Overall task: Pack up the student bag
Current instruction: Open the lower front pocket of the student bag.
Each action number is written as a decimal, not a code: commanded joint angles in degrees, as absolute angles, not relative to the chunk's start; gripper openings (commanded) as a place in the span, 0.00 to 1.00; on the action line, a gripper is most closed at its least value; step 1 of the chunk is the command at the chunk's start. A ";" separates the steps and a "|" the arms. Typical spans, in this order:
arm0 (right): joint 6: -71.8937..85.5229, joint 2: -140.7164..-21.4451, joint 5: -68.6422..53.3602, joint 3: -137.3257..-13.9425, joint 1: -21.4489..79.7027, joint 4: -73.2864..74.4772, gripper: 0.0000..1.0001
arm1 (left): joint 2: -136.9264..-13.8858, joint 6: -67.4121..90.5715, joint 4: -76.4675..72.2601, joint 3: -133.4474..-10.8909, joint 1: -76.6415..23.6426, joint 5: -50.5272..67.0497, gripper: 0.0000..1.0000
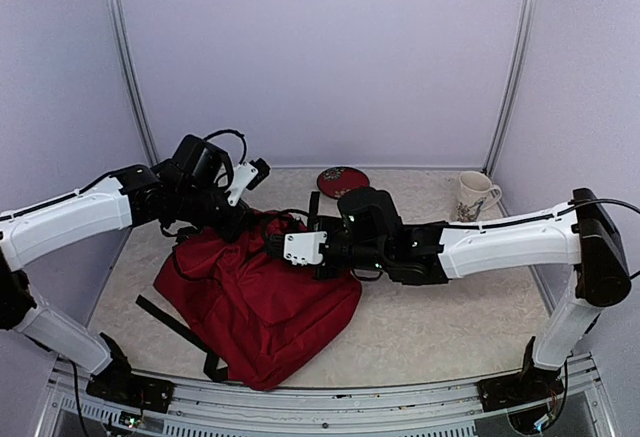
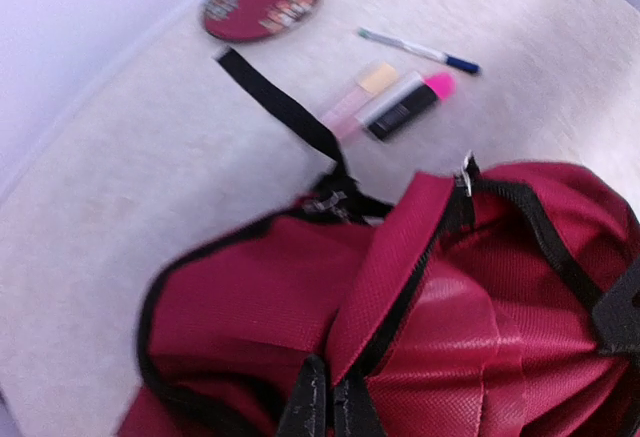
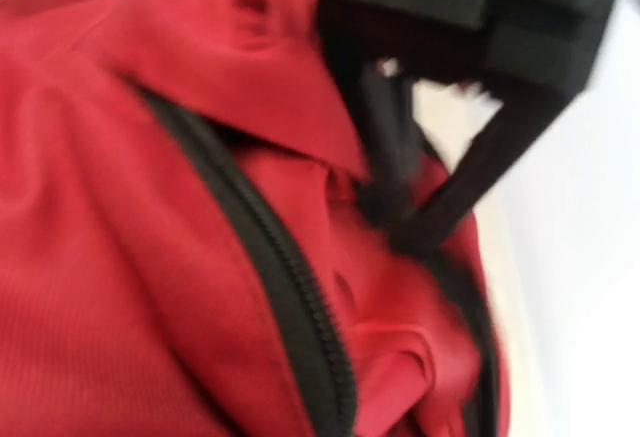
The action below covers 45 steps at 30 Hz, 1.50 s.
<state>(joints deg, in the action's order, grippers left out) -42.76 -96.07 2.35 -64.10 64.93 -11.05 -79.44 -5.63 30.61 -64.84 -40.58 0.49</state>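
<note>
The student bag (image 1: 255, 302) is a dark red backpack lying on the table left of centre, black straps trailing toward the near edge. My left gripper (image 2: 330, 402) is shut on a fold of its red fabric beside the black zip (image 2: 455, 242); from above it sits at the bag's far edge (image 1: 248, 222). My right gripper (image 1: 280, 245) reaches in from the right to the same top edge. In the right wrist view, red bag fabric (image 3: 120, 257) and a zip (image 3: 285, 297) fill the frame, and that gripper's own fingers do not show.
Beyond the bag lie a round red disc (image 2: 262, 2), a pen (image 2: 420, 50), a pink highlighter (image 2: 405, 105) and a pale pink stick (image 2: 352, 97). A black strap (image 2: 280, 107) runs toward them. A mug (image 1: 475, 195) stands at the back right.
</note>
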 commanded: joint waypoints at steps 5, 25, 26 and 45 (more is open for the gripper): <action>-47.92 -102.37 1.51 -79.51 64.94 -18.16 0.00 | -78.15 -18.81 29.06 -85.60 -41.88 -49.75 0.00; -33.46 -103.57 5.78 -53.02 69.26 -34.18 0.00 | -75.02 -8.62 21.27 -59.69 -42.85 -26.84 0.00; -32.71 -102.52 5.05 -52.59 69.26 -32.60 0.00 | -74.77 -8.58 20.96 -59.20 -42.65 -25.80 0.00; 8.03 -83.98 8.98 -64.18 49.74 -4.08 0.72 | -68.18 -9.81 15.89 -54.90 -43.92 -12.27 0.00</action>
